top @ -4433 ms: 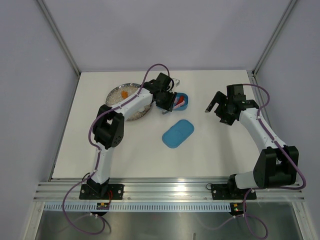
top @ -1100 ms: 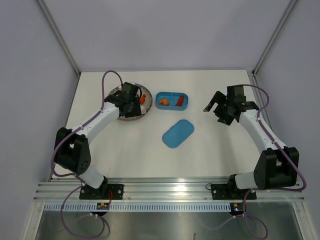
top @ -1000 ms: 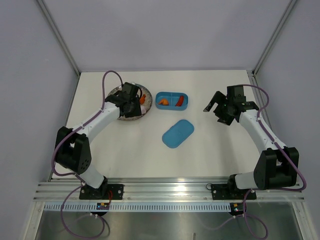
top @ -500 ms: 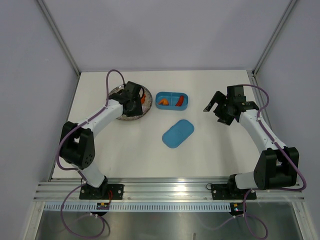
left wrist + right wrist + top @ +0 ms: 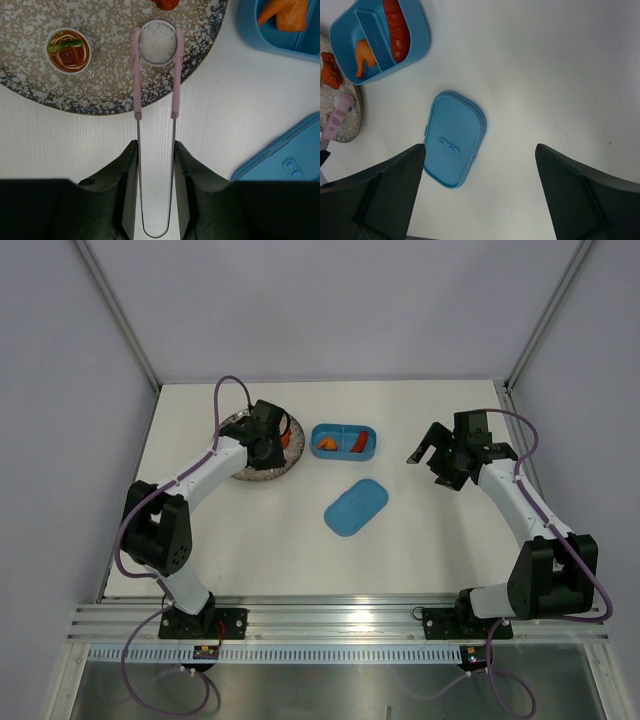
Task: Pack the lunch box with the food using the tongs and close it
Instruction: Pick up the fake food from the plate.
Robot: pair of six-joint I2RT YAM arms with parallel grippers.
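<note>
Left wrist view: our left end effector (image 5: 155, 150) gripped the tongs (image 5: 136, 75), tips flanking the white piece (image 5: 157, 43) near the rim of the plate (image 5: 115, 75); lunch box (image 5: 260, 37) cropped; right end effector (image 5: 480, 147) wide.

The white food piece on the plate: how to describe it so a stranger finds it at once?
Find the speckled grey plate left of the blue lunch box. Near its rim lies a round white piece, between the pink tips of the tongs. Its neighbour cup holds brown noodles; this one is plain white.

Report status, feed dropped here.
Left gripper shut on tongs, tips straddling rice cup on plate. Right gripper open, empty. Lunch box open, lid off. Nothing blocking.
</note>
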